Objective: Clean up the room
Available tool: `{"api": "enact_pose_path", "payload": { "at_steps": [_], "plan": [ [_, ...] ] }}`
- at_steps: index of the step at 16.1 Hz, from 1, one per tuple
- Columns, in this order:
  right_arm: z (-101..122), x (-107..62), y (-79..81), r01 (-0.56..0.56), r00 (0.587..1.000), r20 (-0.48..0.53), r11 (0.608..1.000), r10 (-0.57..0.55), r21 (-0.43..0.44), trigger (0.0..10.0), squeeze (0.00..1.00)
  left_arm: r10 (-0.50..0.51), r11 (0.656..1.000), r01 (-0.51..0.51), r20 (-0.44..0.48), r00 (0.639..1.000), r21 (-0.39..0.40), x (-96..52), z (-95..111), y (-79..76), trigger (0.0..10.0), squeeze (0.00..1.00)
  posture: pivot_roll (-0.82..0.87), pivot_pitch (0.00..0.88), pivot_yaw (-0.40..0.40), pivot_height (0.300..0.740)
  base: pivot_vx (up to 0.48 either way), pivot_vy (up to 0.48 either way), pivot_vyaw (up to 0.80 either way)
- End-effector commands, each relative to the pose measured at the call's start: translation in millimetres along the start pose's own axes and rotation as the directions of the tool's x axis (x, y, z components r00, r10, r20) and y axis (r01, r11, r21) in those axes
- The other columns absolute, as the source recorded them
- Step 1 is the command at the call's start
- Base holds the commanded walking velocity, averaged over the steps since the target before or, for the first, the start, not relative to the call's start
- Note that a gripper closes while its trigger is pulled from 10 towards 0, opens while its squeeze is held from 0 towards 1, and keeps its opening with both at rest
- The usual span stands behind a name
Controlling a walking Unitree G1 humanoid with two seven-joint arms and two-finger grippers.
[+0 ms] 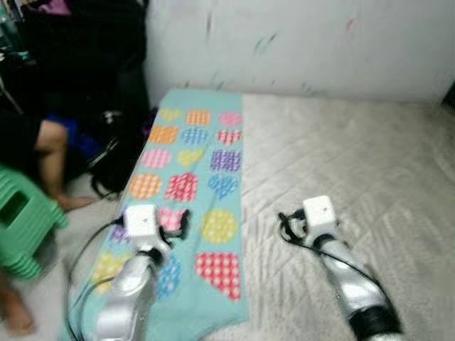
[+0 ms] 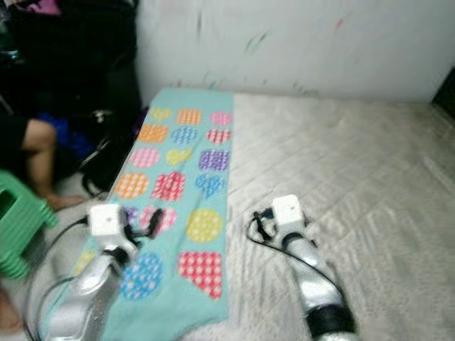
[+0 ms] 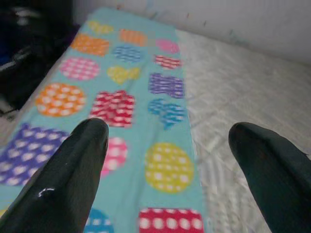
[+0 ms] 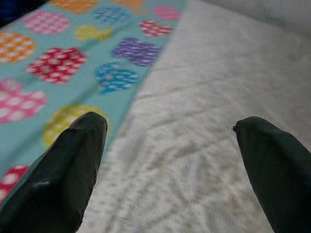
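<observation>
A turquoise blanket (image 1: 195, 206) printed with coloured dotted shapes lies flat along the left side of a bed. My left gripper (image 1: 178, 224) hovers over the blanket's lower half, open, with nothing between its fingers (image 3: 77, 165). My right gripper (image 1: 286, 225) is over the bare mattress cover (image 1: 355, 163) just right of the blanket's edge, also open and empty. In the right wrist view the blanket (image 4: 73, 63) runs beside the quilted cover (image 4: 204, 126).
The bed meets a white wall (image 1: 298, 42) at the far end. On the floor to the left sit a green plastic stool (image 1: 21, 227), a person's leg (image 1: 53, 160) and dark bags (image 1: 106, 106).
</observation>
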State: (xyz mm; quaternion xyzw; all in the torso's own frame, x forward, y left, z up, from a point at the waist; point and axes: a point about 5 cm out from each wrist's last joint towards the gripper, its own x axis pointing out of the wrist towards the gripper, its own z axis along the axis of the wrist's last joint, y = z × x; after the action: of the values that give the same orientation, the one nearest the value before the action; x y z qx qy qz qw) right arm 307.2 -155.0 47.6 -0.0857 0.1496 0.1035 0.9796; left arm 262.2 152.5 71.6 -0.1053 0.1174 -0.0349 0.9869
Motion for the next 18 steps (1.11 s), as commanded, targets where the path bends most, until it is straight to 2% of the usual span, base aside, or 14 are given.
{"api": "enact_pose_path", "payload": {
  "at_steps": [1, 13, 18],
  "plan": [
    [2.6, 1.3, 2.7, -0.012, 1.0, 0.004, 1.0, 0.012, 0.002, 10.0, 0.0, 0.029, 1.0, -0.029, -0.022, 0.999, 0.0, -2.3, -4.8, 5.1, 10.0, 0.0, -0.08, 0.0, -0.025, 0.74, 0.0, 0.0, 0.0],
    [-0.7, 2.1, 1.9, -0.014, 1.0, -0.021, 1.0, 0.014, 0.0, 10.0, 0.0, 0.025, 1.0, -0.025, -0.037, 0.999, -0.002, -2.1, -7.3, 3.5, 10.0, 0.0, -0.08, 0.0, -0.029, 0.74, 0.0, 0.0, 0.0],
    [-1.7, 2.3, 1.9, -0.017, 0.999, -0.031, 1.0, 0.017, -0.003, 10.0, 0.0, 0.022, 1.0, -0.022, -0.04, 0.999, -0.008, -2.4, -7.7, 3.0, 10.0, 0.0, -0.08, 0.0, -0.03, 0.74, 0.0, -0.274, 0.0]
  ]
}}
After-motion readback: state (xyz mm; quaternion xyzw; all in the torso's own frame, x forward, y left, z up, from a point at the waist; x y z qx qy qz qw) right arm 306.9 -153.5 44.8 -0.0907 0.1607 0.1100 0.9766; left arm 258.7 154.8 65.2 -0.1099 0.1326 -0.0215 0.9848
